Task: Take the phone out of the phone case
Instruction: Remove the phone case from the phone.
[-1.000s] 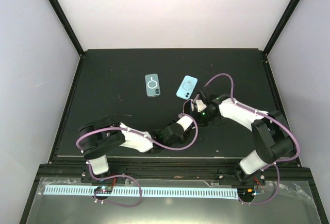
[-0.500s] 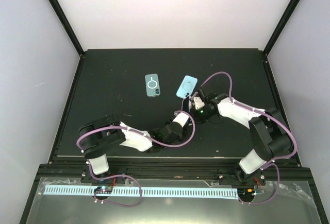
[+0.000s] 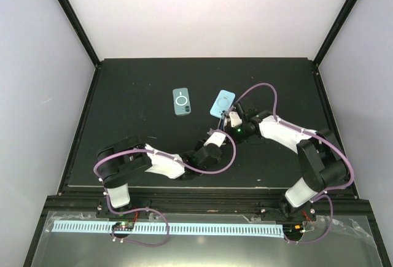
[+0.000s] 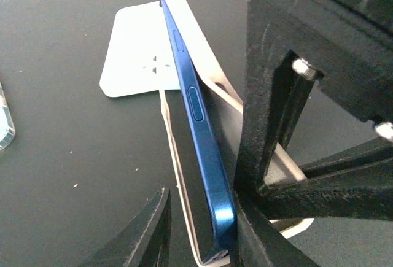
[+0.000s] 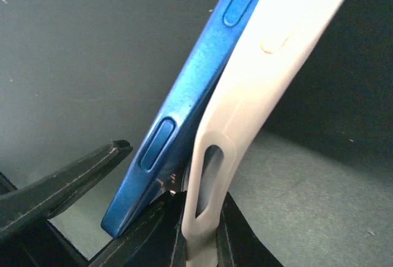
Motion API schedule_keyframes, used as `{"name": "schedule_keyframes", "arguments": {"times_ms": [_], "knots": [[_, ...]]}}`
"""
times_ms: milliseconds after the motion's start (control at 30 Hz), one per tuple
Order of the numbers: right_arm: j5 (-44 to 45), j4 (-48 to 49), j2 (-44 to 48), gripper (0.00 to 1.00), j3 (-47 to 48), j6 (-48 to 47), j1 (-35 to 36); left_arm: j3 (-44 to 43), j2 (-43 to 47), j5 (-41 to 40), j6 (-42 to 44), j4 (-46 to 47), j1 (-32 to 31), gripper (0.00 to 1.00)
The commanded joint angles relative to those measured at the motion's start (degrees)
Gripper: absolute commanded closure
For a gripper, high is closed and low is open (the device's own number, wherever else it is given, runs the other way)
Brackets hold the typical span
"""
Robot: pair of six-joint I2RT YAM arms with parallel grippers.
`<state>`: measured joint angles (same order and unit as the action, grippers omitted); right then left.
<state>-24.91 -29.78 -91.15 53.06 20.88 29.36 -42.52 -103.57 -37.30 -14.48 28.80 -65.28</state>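
A pale phone case (image 5: 264, 64) stands tilted on its edge, and my right gripper (image 5: 199, 218) is shut on its rim. From above another item, light blue, lies flat behind the case. The blue phone (image 5: 184, 113) has sprung partly away from the case wall. The phone's side edge (image 4: 196, 107) runs between the jaws of my left gripper (image 4: 202, 218). It leans on the right finger (image 4: 258, 242), while the left finger (image 4: 147, 230) stands a little apart. From above, the left gripper (image 3: 216, 135) sits just below the case.
A second, teal phone-shaped item (image 3: 181, 102) lies flat on the black mat (image 3: 123, 113) left of the case; its clear edge (image 4: 5, 126) shows at the left of the left wrist view. The right gripper's black frame (image 4: 319, 95) crowds the phone's right side.
My left gripper has moved up toward the case and its jaws have narrowed round the phone's edge. The right gripper with the case has shifted slightly up and left.
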Motion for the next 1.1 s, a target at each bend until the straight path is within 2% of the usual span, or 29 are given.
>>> {"name": "schedule_keyframes", "arguments": {"times_ms": [0,233,467,633,1067], "knots": [[-5.40,-9.27,1.66,0.99,-0.22,-3.22,1.67,1.97,3.24,-7.39,1.56,0.58,4.19,0.76],[-2.93,-9.45,2.87,0.99,0.56,-3.89,1.67,3.28,5.76,0.97,0.81,1.94,5.08,0.98],[6.53,-9.49,4.33,0.99,1.85,-5.53,1.66,7.74,12.08,7.75,-5.28,3.51,6.07,0.98],[13.87,-9.51,4.76,0.99,2.05,-7.11,1.66,10.38,17.09,9.60,-8.59,2.29,6.71,0.98],[22.16,-9.41,9.34,0.99,3.55,-15.06,-1.21,18.92,34.58,14.76,-11.01,-1.16,7.80,0.99]]}}
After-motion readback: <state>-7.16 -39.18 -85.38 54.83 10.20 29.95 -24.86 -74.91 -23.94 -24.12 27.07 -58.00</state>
